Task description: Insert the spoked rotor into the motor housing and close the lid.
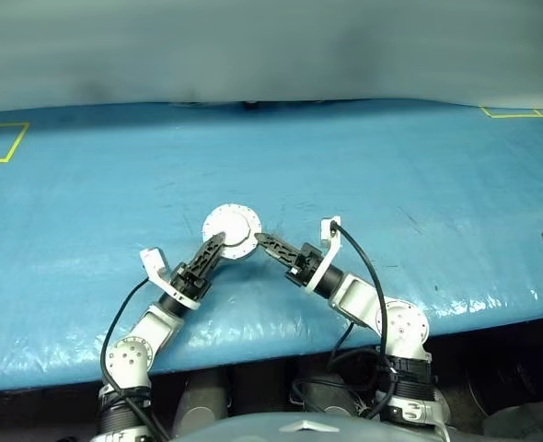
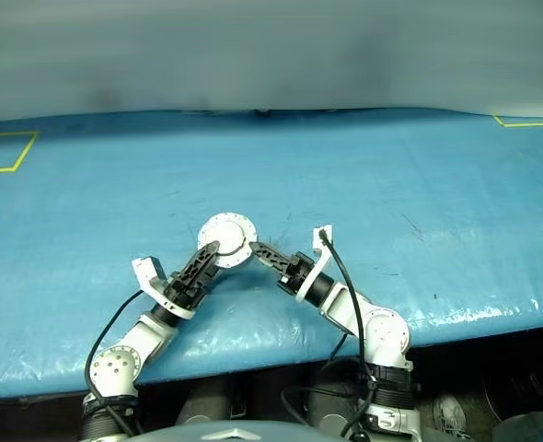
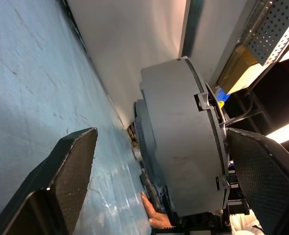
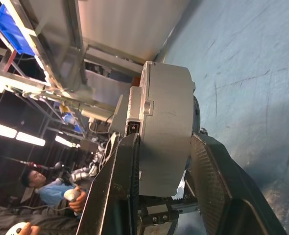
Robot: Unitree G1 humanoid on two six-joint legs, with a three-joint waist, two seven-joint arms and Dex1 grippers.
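Clearly the motor housing, lid closed, hangs above the blue bench at picture centre, pinched across its thickness by the right gripper from four o'clock. The left gripper, at seven o'clock, has its jaws spread wide around the rim, holding nothing. It looks rigid, smooth metal, probably weighty and slippery; the flat faces grip best.
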